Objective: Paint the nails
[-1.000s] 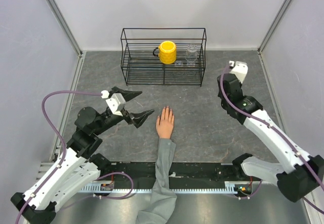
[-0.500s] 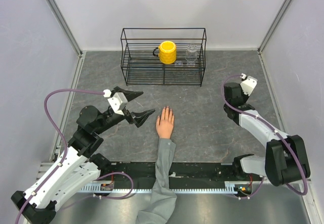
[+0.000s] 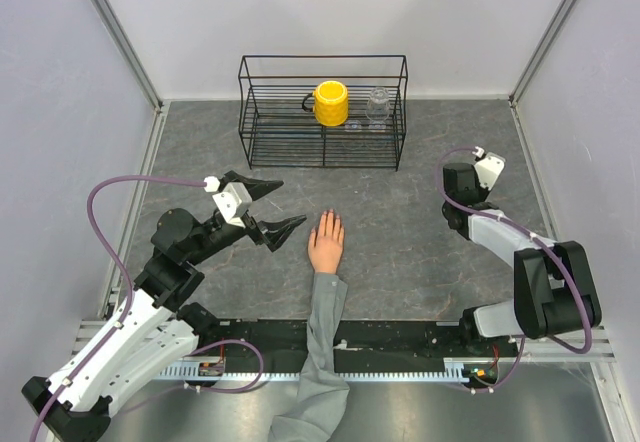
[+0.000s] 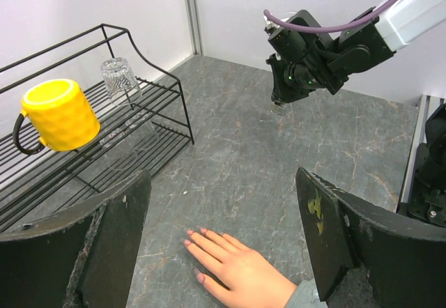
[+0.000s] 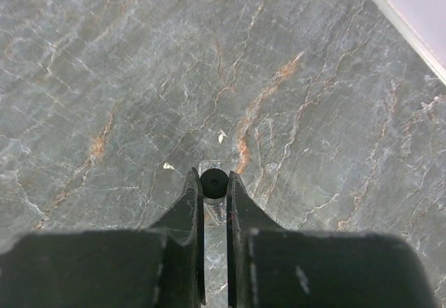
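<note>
The peach mannequin hand (image 3: 325, 244) lies palm down in the middle of the table, with a grey sleeve (image 3: 322, 347) running to the near edge. Its nails (image 4: 187, 233) look pinkish in the left wrist view. My left gripper (image 3: 291, 202) hangs open just left of the fingers, nothing between its wide jaws (image 4: 223, 175). My right gripper (image 5: 214, 182) points down at a slant at the right side of the table. It is shut, empty, just short of the black round cap of a small clear bottle (image 5: 214, 180) that stands on the table. From the left wrist view the right gripper (image 4: 279, 101) is low over the tabletop.
A black wire rack (image 3: 322, 140) stands at the back, holding a yellow mug (image 3: 331, 102) and a clear glass (image 3: 378, 105). Walls close in on both sides. The arm bases and a black rail (image 3: 400, 337) run along the near edge.
The right arm has folded back and brought its gripper down to the table at the right. The left arm and the hand have stayed where they were.
</note>
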Controlling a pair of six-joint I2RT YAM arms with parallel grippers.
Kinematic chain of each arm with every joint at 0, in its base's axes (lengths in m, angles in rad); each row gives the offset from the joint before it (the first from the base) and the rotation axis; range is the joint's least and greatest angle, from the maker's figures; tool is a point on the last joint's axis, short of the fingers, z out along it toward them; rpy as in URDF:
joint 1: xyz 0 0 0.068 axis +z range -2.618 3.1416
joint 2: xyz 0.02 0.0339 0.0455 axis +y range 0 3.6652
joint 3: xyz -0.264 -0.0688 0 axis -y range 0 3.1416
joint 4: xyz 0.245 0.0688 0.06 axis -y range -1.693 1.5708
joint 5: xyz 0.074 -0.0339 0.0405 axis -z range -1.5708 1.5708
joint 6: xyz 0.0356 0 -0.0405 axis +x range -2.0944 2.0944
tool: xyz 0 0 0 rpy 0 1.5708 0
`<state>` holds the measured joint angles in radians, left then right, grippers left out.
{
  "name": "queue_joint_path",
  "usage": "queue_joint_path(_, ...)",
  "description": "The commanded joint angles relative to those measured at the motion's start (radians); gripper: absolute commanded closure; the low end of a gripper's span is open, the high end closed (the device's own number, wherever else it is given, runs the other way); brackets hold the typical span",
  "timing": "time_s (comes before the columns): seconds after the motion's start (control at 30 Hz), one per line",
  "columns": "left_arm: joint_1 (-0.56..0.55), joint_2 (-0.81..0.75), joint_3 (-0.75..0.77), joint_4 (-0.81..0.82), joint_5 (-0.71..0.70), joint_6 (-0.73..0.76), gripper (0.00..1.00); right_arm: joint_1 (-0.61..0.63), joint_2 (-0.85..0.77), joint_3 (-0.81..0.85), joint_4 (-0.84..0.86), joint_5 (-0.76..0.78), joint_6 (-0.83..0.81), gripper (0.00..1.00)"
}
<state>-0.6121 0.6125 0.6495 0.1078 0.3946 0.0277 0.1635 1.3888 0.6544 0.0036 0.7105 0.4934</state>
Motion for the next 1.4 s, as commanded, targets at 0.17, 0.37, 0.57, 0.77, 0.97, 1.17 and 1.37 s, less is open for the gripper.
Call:
queue_joint_path(0.17, 0.002, -0.013, 0.004, 0.046, 0.009, 0.006, 0.11, -0.005, 0.075, 0.088, -0.06, -0.037, -0.001, 0.86)
queue_joint_path(0.37, 0.002, -0.014, 0.002, 0.047, 0.01, 0.005, 0.11, -0.005, 0.09, 0.099, -0.073, -0.051, -0.007, 0.73)
queue_joint_path(0.57, 0.002, -0.01, 0.002, 0.047, 0.01, 0.005, 0.1, -0.004, 0.082, 0.105, -0.082, -0.074, -0.042, 0.54)
queue_joint_path(0.77, 0.002, -0.007, 0.002, 0.047, -0.002, 0.008, 0.1, -0.004, -0.045, 0.177, -0.206, -0.108, -0.065, 0.27)
queue_joint_path(0.97, 0.002, -0.013, 0.015, 0.04, -0.056, -0.011, 0.09, 0.016, -0.238, 0.362, -0.473, -0.2, -0.108, 0.03)
queue_joint_path(1.17, 0.002, -0.022, 0.145, -0.057, -0.12, -0.089, 0.09, 0.025, -0.424, 0.675, -0.669, -0.325, -0.182, 0.02)
queue_joint_path(1.37, 0.002, -0.049, 0.301, -0.102, -0.123, -0.104, 0.09, 0.028, -0.484, 0.977, -0.751, -0.407, -0.205, 0.02)
